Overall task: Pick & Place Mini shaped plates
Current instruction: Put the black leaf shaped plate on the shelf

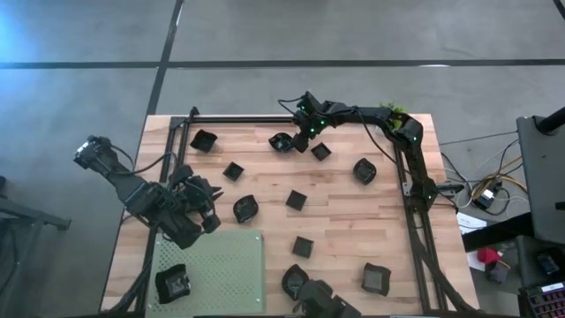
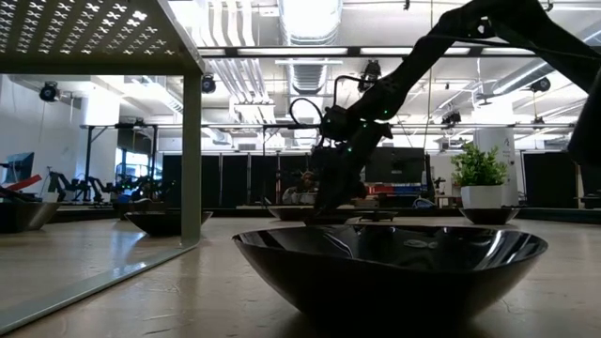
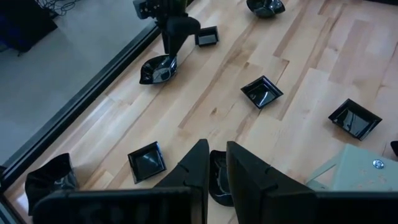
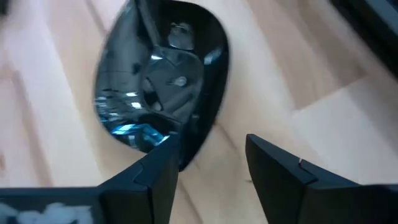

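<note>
While square mini plates (image 1: pixel 320 151) lie near, the right gripper's (image 1: pixel 291 140) parted fingers straddle an oval plate's (image 1: pixel 281 142) rim.

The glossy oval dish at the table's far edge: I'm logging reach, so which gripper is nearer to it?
Right. The right gripper is at the oval dish; the left gripper hangs far off, beside the green stand.

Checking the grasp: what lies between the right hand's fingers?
In the right wrist view, the right hand straddles the rim of a glossy black dish; bare wood otherwise.
</note>
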